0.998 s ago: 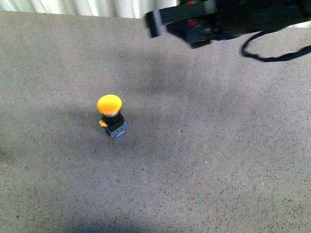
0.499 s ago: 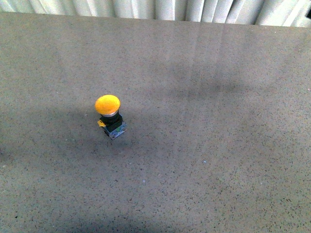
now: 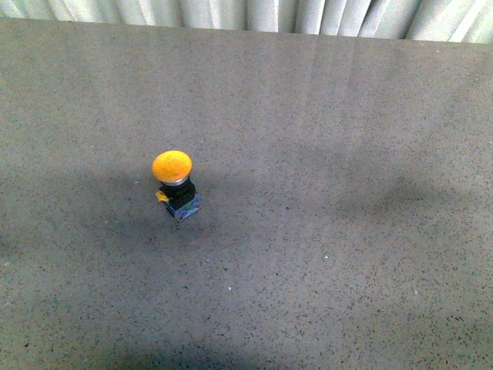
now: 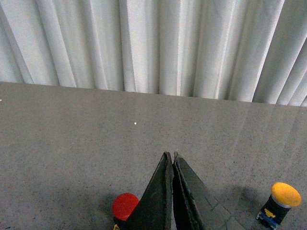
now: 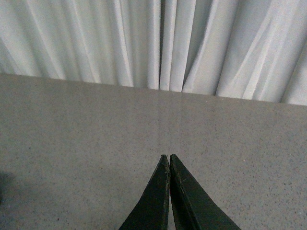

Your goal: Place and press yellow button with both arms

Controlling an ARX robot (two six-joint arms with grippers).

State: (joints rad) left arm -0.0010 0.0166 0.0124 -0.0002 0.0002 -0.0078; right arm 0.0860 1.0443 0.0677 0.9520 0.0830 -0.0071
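Note:
The yellow button (image 3: 172,166) stands upright on the grey table (image 3: 347,254), left of centre in the front view, with a domed orange-yellow cap, black body and bluish-grey base. It also shows in the left wrist view (image 4: 285,195), off to one side of my left gripper (image 4: 171,155), which is shut and empty above the table. My right gripper (image 5: 169,156) is shut and empty over bare table. Neither arm shows in the front view.
A red round button (image 4: 125,206) sits on the table close beside my left gripper's fingers, partly hidden by them. White pleated curtains (image 3: 246,14) hang behind the table's far edge.
A black arm that reached across the top right of the front view one second ago has gone out of view. The yellow button has not moved.

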